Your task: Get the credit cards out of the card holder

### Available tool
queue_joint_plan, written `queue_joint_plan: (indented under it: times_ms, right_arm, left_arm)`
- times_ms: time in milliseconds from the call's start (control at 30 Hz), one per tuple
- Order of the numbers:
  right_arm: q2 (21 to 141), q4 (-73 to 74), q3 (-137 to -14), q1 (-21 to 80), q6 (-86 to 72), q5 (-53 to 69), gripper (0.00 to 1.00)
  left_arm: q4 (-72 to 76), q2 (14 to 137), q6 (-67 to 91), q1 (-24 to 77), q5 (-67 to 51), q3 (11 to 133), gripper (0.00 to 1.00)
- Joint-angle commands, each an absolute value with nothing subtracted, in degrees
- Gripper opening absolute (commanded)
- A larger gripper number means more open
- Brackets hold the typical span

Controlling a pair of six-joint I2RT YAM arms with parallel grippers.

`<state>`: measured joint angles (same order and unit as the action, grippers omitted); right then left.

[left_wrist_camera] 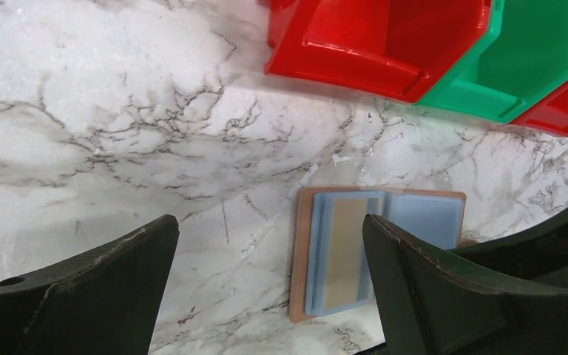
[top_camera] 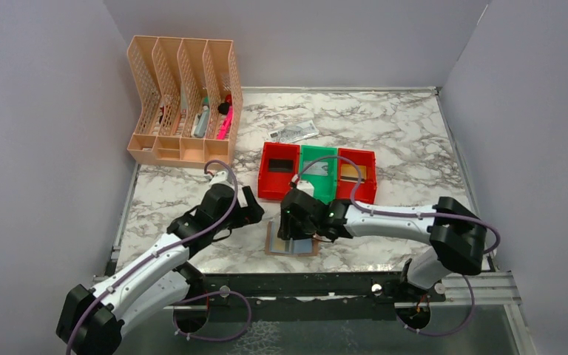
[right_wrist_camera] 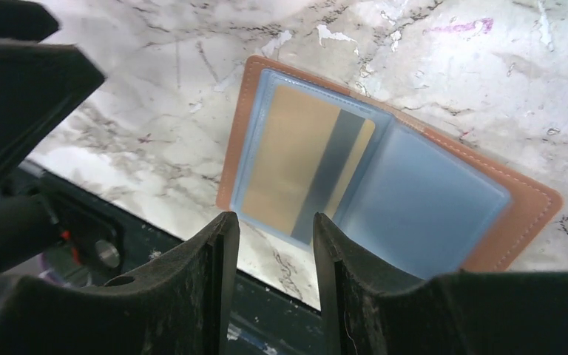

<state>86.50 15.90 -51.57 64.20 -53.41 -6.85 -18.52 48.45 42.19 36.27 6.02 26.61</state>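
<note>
The tan card holder (top_camera: 275,248) lies open on the marble near the table's front edge, its pale blue panels up. A gold card with a dark stripe (right_wrist_camera: 296,163) sits in its left panel; the right panel (right_wrist_camera: 421,207) looks empty. My right gripper (right_wrist_camera: 270,218) hovers just above the holder's near edge, jaws a little apart and empty; the top view shows it over the holder (top_camera: 296,233). My left gripper (left_wrist_camera: 270,222) is wide open and empty, left of the holder (left_wrist_camera: 302,244), also seen from above (top_camera: 257,213). Other cards lie in the bins: dark (top_camera: 281,164), grey (top_camera: 324,168), gold (top_camera: 350,171).
Three joined bins stand behind the holder: red (top_camera: 266,181), green (top_camera: 318,194), red (top_camera: 372,185). A clear plastic packet (top_camera: 293,132) lies beyond them. A peach file organizer (top_camera: 185,100) stands at the back left. The table's dark front rail (right_wrist_camera: 81,222) runs just below the holder.
</note>
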Motion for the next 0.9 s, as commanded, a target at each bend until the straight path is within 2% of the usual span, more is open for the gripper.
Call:
queue_joint_plan:
  times_ms: [0,300,600,867]
  right_arm:
    - [92.68,26.86,-58.67,67.37,-57.01,-16.65,0.46]
    - [99.47,33.98,-64.56,68.21,-59.39,-20.91,0.47]
    - [102.84,28.83,-62.82,68.2,-57.65,-17.76,0.48]
    - [102.07,28.98,-59.4,68.2,-60.6,-19.02,0.25]
  left_arm:
    - [-21.87,43.49,44.49,35.48,8.33,24.7,0.99]
    - [-22.62,36.99,45.79,35.33,8.46,22.76,0.96]
    - [-22.5,38.19,45.31,35.33,7.57,23.47,0.94]
    - [-20.28,41.05,44.22,35.33,3.42,23.89,0.93]
